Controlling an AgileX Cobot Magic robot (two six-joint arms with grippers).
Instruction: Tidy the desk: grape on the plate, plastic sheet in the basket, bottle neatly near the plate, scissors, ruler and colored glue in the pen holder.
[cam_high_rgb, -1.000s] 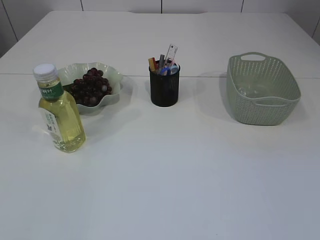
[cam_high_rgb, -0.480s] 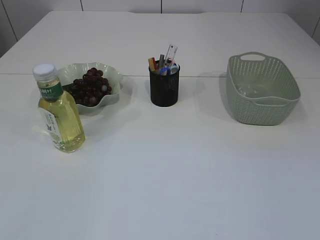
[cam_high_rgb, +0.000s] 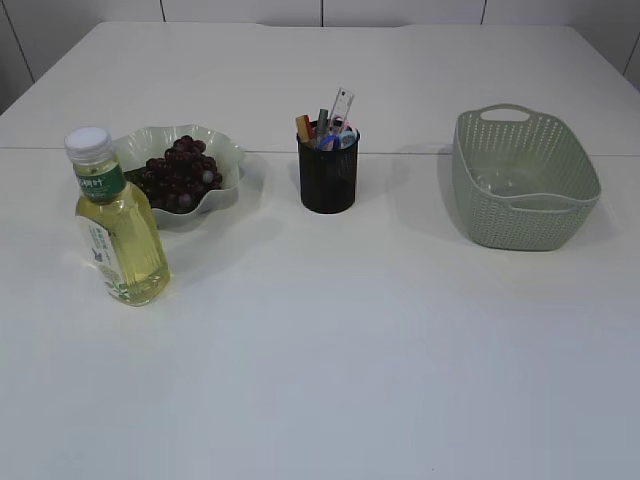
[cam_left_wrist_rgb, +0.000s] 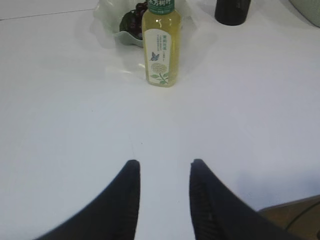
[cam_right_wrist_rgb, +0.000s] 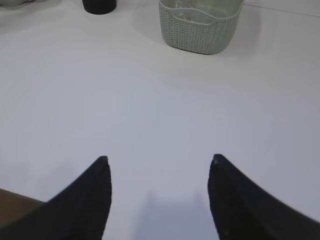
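1. The left gripper (cam_left_wrist_rgb: 162, 170) has its jaws apart and empty, and the right gripper (cam_right_wrist_rgb: 159, 167) is spread wide and empty.
2. The bottle (cam_high_rgb: 115, 220) stands upright just beside the plate (cam_high_rgb: 225, 150); a careless sweep could topple it.
3. The grapes (cam_high_rgb: 180, 172) lie on the plate and the tools sit in the pen holder (cam_high_rgb: 328, 175), so a knock could spill them.

table (cam_high_rgb: 330, 340): smooth, matt white | bottle (cam_high_rgb: 117, 222): clear glossy plastic, paper-like label, white ribbed cap | plate (cam_high_rgb: 225, 150): glossy pale green | pen holder (cam_high_rgb: 328, 178): black mesh | basket (cam_high_rgb: 523, 180): matt woven-look plastic
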